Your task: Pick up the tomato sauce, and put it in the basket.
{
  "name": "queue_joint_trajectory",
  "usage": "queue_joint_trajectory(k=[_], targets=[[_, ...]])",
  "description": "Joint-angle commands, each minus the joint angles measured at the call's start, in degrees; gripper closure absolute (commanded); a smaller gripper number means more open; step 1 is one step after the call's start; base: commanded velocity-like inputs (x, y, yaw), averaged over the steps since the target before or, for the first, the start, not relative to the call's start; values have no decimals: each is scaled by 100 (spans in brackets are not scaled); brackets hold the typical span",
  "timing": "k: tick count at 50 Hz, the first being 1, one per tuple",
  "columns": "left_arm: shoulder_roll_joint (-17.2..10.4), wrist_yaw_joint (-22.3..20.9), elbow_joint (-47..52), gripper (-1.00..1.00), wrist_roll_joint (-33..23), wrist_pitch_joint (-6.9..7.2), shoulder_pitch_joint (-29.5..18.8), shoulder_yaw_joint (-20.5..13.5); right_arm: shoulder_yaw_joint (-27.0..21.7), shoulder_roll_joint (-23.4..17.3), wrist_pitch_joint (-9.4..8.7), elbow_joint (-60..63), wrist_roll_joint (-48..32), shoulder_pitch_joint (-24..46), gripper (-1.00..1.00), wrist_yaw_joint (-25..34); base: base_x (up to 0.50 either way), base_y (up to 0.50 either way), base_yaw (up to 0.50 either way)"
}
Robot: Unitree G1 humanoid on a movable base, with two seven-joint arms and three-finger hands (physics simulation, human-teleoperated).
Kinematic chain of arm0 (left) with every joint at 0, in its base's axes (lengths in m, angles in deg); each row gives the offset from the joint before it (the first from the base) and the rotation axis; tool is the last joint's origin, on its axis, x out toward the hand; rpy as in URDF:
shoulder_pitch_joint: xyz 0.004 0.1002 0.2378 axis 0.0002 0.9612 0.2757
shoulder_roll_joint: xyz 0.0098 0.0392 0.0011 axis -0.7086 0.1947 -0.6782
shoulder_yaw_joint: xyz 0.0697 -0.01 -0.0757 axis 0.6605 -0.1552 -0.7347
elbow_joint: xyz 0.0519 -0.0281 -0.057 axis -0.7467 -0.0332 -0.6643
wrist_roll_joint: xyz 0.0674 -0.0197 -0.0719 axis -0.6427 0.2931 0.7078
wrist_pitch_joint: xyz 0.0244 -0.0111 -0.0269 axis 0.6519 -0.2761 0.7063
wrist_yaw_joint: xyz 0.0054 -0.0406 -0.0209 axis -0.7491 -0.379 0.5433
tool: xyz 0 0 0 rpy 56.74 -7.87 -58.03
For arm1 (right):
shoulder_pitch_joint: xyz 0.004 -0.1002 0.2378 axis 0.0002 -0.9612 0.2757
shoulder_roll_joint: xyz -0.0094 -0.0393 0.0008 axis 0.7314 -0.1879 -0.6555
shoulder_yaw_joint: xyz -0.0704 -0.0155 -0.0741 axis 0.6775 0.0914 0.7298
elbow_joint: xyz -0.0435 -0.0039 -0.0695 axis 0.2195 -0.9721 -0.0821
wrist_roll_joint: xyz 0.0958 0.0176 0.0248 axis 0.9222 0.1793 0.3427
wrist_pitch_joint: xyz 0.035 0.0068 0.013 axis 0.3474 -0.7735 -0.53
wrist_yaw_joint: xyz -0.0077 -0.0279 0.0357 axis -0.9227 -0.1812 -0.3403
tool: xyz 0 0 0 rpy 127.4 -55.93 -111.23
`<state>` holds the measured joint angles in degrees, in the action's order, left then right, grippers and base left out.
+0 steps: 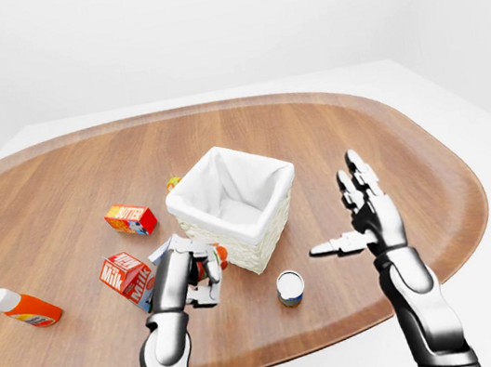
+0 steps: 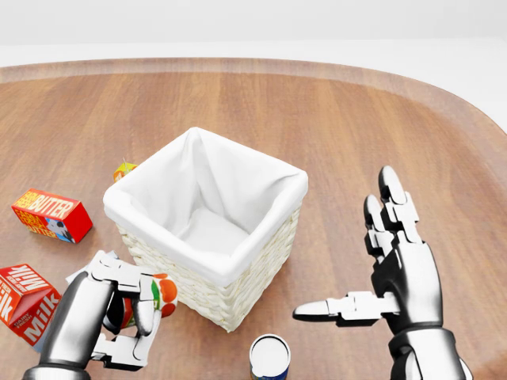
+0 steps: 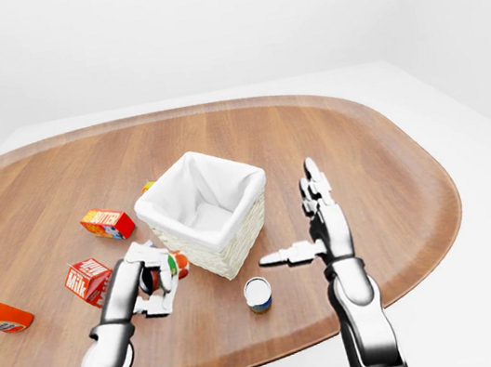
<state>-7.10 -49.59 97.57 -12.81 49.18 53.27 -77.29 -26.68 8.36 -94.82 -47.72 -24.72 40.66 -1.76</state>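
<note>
The tomato sauce can (image 2: 163, 294), red with a green and white label, lies sideways in my left hand (image 2: 133, 326), whose fingers are shut round it. It hangs just left of the basket's near corner, low in the head view. The basket (image 2: 261, 161) is square white wicker with a white cloth liner, and nothing shows inside it. My right hand (image 2: 348, 253) stands open to the basket's right, fingers up and thumb pointing left, holding nothing.
A blue can with a white top (image 2: 269, 356) stands below the basket. At the left are a butter box (image 2: 51, 215), a milk carton (image 2: 28, 305) and an orange bottle (image 1: 23, 309). A small yellow-orange item (image 2: 124, 169) peeks out behind the basket.
</note>
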Motion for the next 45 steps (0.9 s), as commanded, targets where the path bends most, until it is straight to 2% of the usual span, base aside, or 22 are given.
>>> queue_joint_trajectory(k=[1,8,45], targets=[[35,-97,423,100,28,455,-180,101,-46,-16,0,-8,27,40,-100,-1,0,0,0],[45,-139,595,100,31,484,-269,166,-64,-20,0,-22,38,58,-100,-10,0,0,0],[11,-404,1233,100,88,484,-981,76,-68,-24,0,-94,46,62,-100,-12,0,0,0]])
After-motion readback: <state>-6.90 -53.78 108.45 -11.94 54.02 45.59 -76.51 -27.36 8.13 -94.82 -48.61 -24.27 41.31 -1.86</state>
